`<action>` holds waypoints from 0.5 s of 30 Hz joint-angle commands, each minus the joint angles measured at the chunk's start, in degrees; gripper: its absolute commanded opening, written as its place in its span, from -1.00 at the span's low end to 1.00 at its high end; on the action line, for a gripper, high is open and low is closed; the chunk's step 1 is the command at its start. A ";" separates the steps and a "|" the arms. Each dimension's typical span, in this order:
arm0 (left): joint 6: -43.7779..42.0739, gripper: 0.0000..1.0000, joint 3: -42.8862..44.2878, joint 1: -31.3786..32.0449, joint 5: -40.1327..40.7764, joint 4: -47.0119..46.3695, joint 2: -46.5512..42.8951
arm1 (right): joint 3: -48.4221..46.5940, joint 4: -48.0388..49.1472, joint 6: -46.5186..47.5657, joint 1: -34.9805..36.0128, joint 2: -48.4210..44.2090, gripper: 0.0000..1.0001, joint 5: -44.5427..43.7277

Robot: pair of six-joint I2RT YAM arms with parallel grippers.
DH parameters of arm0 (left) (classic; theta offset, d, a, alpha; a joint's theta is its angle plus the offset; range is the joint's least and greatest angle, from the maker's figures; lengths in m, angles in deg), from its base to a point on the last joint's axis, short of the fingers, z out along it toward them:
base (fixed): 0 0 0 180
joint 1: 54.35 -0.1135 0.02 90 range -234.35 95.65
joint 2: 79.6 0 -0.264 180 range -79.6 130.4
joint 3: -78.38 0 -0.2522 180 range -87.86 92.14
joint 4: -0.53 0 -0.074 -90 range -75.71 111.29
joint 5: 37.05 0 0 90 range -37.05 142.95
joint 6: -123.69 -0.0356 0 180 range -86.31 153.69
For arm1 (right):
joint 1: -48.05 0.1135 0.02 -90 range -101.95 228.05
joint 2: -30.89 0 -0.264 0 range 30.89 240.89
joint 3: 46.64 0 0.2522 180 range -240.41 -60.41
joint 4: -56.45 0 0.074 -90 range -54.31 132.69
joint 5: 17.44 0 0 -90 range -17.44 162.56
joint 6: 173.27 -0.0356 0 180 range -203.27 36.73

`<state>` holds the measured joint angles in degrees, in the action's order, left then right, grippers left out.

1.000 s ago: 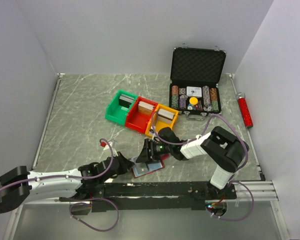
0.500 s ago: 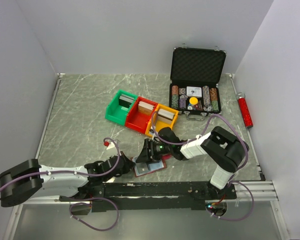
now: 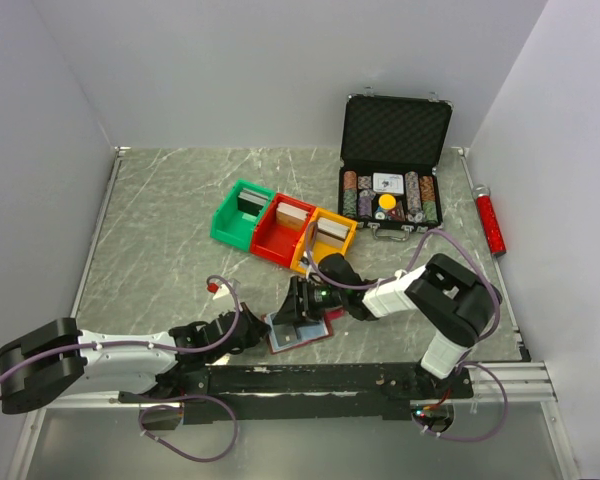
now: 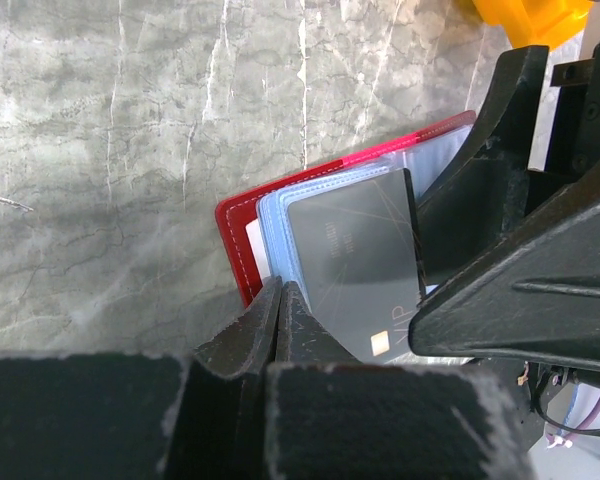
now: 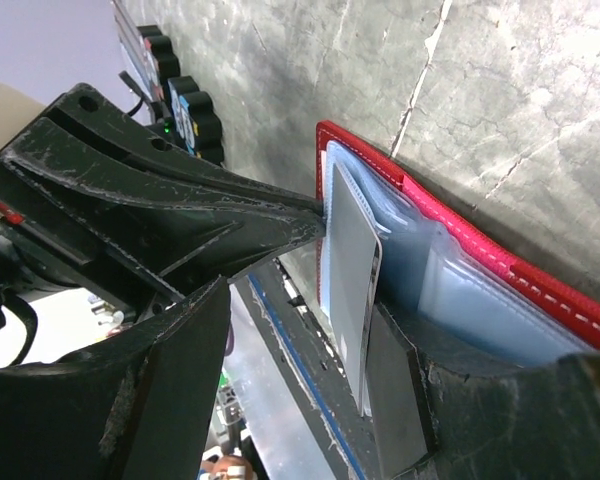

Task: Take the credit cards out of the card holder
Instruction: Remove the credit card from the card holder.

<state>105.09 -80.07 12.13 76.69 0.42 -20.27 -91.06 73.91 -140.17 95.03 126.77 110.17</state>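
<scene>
The wallet is lying open on the table near its front edge, a grey card showing in its sleeves. The left gripper, jaws pressed together, is touching the sleeves' edge. The right gripper is straddling the card, jaws apart.

Green bin, red bin and yellow bin side by side holding card decks, open black chip case behind, red tube by right wall.
</scene>
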 commanded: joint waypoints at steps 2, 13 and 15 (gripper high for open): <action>0.15 -0.99 0.29 0.32 -0.02 5.78 0.52 | 0.77 0.77 1.18 -0.66 -3.41 0.22 0.98; 0.50 -0.99 -0.14 0.32 0.16 6.13 0.70 | 2.09 -0.11 1.71 -1.63 -5.08 0.20 1.24; 0.76 -0.99 -0.32 0.32 0.07 6.05 0.79 | 2.18 -0.37 1.88 -1.89 -5.43 0.19 1.33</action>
<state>105.40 -80.01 12.13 76.74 0.64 -20.25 -89.60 72.84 -139.30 93.91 124.47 110.27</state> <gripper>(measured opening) 0.017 0.599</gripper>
